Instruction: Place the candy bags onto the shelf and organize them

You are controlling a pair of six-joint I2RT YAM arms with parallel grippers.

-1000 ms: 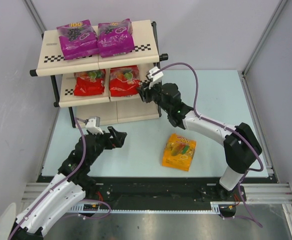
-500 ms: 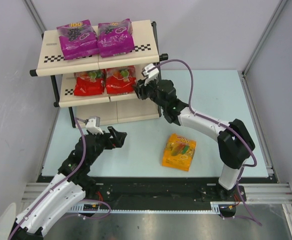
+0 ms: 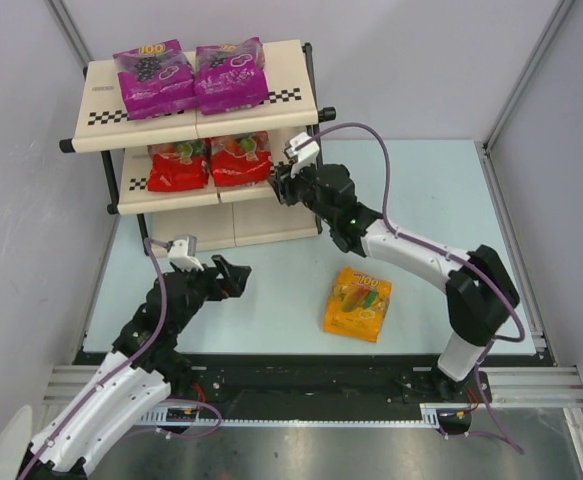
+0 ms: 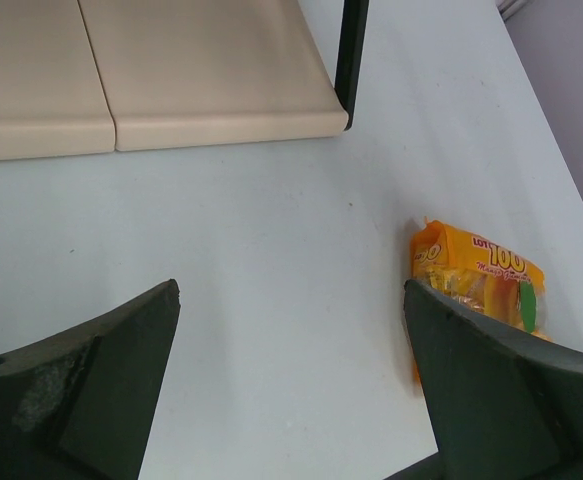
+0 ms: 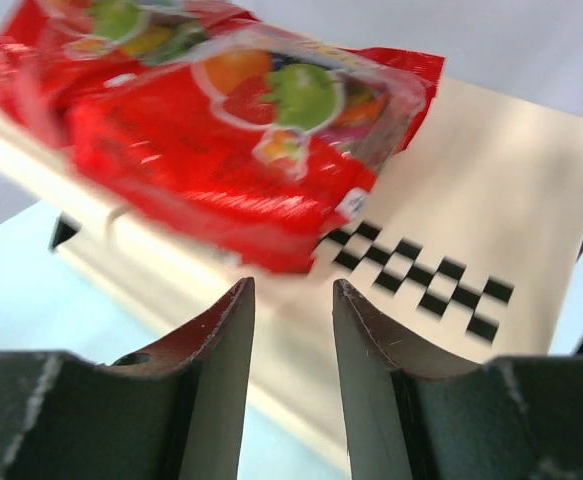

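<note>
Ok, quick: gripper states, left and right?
Left gripper: open wide, empty.
Right gripper: narrowly open, empty, fingertips just short of the red candy bag.

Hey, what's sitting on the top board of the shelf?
On the top board lie the left purple bag and the right purple bag, side by side. What's beneath them is covered.

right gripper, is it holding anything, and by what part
Nothing. The right gripper is slightly open, its gap empty, facing the near edge of the red candy bag that lies on the shelf.
</note>
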